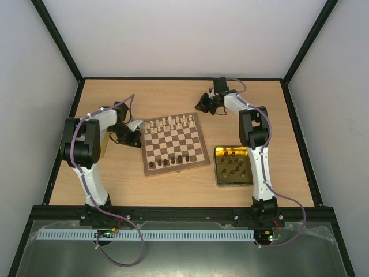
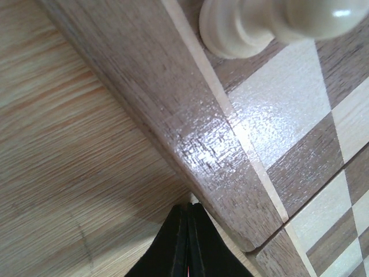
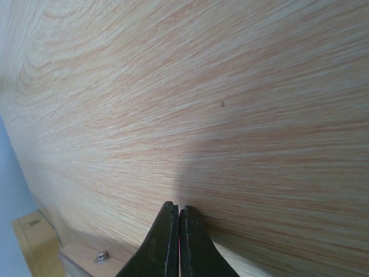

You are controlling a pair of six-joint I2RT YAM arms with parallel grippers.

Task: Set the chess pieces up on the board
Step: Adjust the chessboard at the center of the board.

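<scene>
Left gripper (image 2: 187, 216): jaws pressed together, nothing between them. It sits low, just beside the left border of the board (image 1: 176, 141), about halfway along. One pale piece (image 2: 271, 23) stands on a square close to that border.

Right gripper (image 3: 176, 210): also closed and empty, low over the bare surface (image 1: 115, 179) past the far right corner of the board.

Board: middle of the surface, between the two arms. Pale pieces (image 1: 170, 123) fill its two far rows. A few dark pieces (image 1: 173, 160) stand along the near row; the rest of that side is unfilled. My judgement: roughly half done, with the dark side remaining.

Risks:
- The left gripper is so near the border that a sideways swing could shove the board and topple the pieces already set.
- The right arm has to come back toward the near side to fetch more pieces. A low path across the far corner could sweep the pale rows.
- The pieces are small and turned, so an off-centre pinch could squirt one out or drop it on its side.

Containers: a gold tray (image 1: 217, 167) lies to the right of the board, apart from it. It holds a scatter of dark pieces (image 1: 233, 164); I cannot tell whether they are upright or lying. They sit close together, so taking one may knock its neighbours.
</scene>
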